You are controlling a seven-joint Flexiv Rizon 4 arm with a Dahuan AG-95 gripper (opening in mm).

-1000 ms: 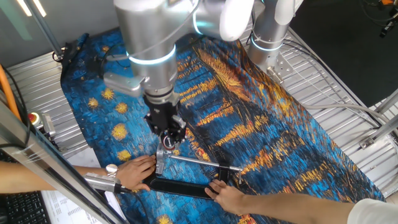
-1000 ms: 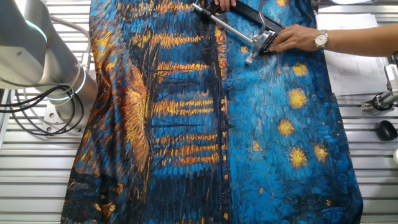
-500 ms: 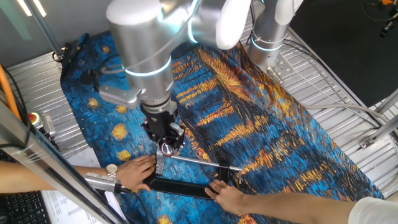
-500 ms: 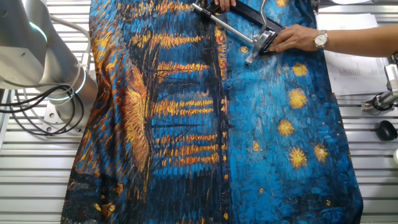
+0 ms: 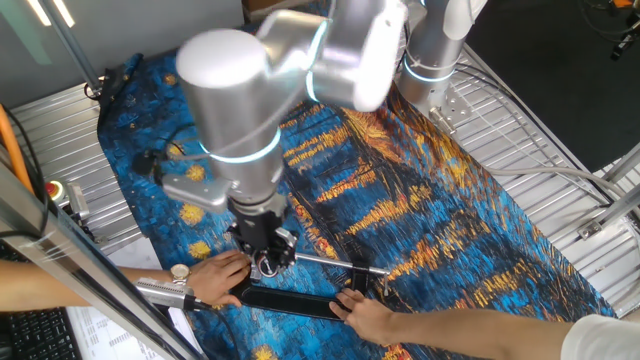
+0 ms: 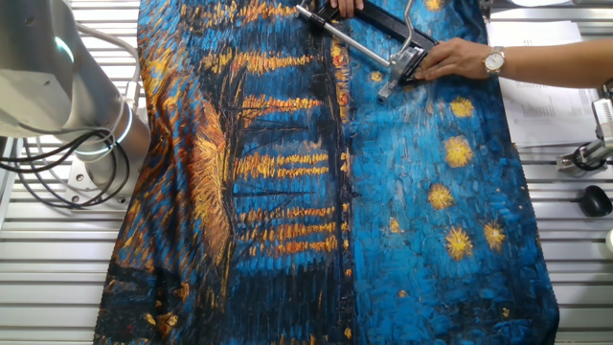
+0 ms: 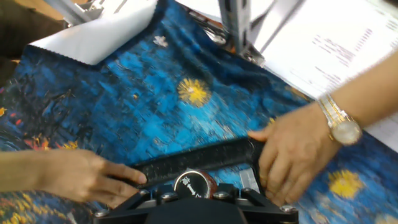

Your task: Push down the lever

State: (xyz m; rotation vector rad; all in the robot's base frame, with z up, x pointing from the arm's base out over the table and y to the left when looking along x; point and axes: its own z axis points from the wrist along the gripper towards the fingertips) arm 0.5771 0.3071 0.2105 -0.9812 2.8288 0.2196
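Covering the metal table is a cloth [image 5: 420, 190] printed with a swirling blue and orange night-sky painting. Near its front edge in one fixed view, at about 6 o'clock, lies a clamp: a black frame [image 5: 290, 300] with a long silver rod [image 5: 325, 262] above it. Two human hands steady it, one hand [image 5: 222, 272] at 9 o'clock of the clamp, wearing a wristwatch, and the other hand [image 5: 370, 315] at 3 o'clock.

The robot's gripper [image 5: 263, 262] hangs directly over the clamp's watch-hand end, pointing straight down. The lever [image 7: 193, 183] sits right beneath it. In the hand view its reddish-brown knob shows at 6 o'clock, just past the dark gripper body, with a round silver-rimmed black face marked by a small arrow. It appears to touch or nearly touch the gripper; contact cannot be confirmed. The fingertips are hidden by the gripper's own body, so whether they are spread or pressed together cannot be told.

In the other fixed view the lever [image 6: 408, 11] shows as a thin silver arm standing up from the silver bracket [image 6: 400, 67] at 1 o'clock of the picture; the gripper is out of that frame. Its long axis looks close to upright, so the push probably needs to go downward and along the clamp's length. The watch hand lies just beside the knob, a likely hazard.
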